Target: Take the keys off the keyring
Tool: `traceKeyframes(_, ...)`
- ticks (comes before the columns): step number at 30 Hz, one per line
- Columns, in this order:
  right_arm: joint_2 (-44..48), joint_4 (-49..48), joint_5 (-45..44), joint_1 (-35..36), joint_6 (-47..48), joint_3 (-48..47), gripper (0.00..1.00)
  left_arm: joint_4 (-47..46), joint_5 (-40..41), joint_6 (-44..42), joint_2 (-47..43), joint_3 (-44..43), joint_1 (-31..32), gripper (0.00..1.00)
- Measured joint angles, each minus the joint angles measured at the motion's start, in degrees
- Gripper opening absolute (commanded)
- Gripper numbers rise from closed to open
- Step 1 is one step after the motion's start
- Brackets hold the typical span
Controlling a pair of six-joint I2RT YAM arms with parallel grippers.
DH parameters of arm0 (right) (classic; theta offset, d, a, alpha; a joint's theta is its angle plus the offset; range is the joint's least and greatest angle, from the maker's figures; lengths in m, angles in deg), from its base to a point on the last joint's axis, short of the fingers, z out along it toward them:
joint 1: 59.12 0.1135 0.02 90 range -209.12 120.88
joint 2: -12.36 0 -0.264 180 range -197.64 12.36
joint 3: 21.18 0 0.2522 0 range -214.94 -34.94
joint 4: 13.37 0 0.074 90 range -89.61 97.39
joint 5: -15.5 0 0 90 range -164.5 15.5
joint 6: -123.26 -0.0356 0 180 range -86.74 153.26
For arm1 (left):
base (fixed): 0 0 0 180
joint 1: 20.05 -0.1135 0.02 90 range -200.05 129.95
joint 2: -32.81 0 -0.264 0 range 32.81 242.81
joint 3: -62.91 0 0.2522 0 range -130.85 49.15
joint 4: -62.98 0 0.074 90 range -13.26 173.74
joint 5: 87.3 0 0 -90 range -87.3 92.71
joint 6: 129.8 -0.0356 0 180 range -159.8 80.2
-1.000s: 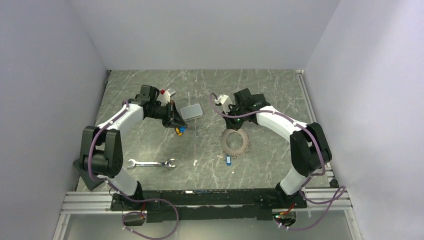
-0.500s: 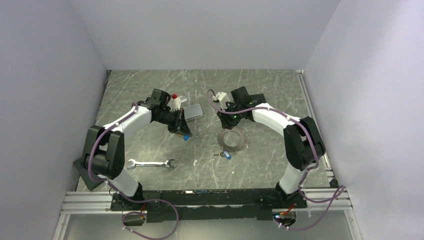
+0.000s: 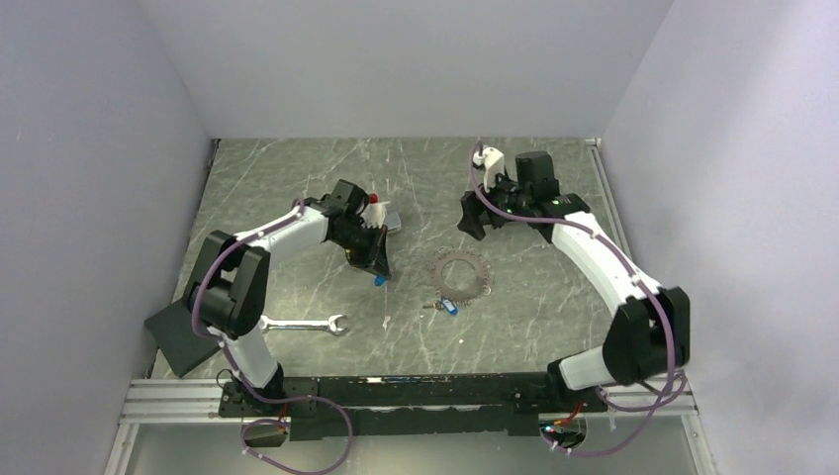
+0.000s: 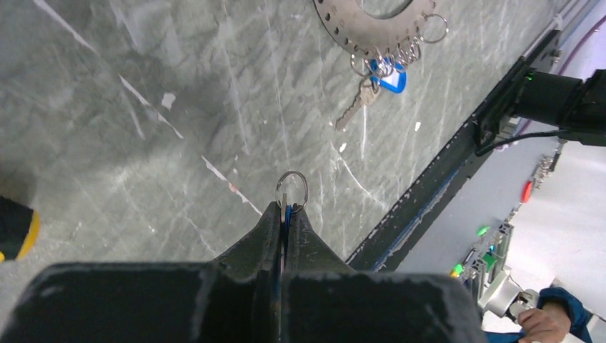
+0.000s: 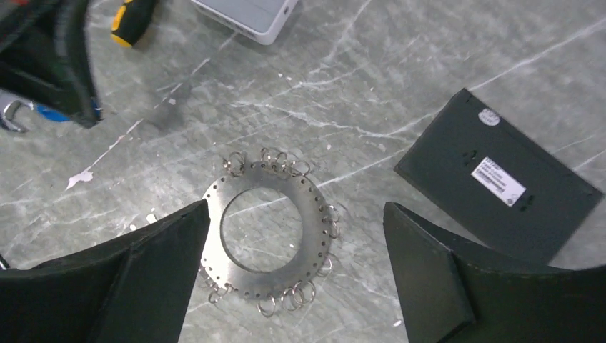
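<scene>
Keys with blue plastic heads and short silvery blades: one [image 3: 379, 280] is pinched edge-on in the closed left gripper [image 4: 286, 209], its wire loop [image 4: 291, 189] protruding; another [image 4: 389, 75] hangs on the flat, perforated grey metal keyring [image 5: 318, 229] lying on the marbled table [image 3: 297, 178]. Risk: the thin, smooth key could slip from so narrow a pinch. Right gripper [image 5: 296, 211], spread wide and empty, hovers over the ring; descending, it could skid that slick disc.

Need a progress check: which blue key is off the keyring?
The key pinched in the left gripper, held apart from the keyring. The other key is attached at the keyring's edge.
</scene>
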Motion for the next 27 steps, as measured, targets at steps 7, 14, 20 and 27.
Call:
traceKeyframes(7,8.4,-1.6,3.1,-0.8,-0.3,6.2,1.0,-0.4,4.0,0.1,6.1,-5.6,2.4,0.0)
traceKeyframes(14,8.3,-2.5,3.4,-1.7,-1.0,8.0,1.0,-0.8,9.7,0.4,13.1,-10.2,5.3,0.0)
traceKeyframes(20,8.2,-3.0,4.3,-2.1,-1.2,8.5,1.0,-0.7,14.8,1.1,15.5,-12.2,6.5,0.06)
traceKeyframes(27,7.3,-3.1,5.1,-2.5,-1.2,8.8,1.0,-0.5,17.5,1.2,16.1,-13.3,6.7,0.19)
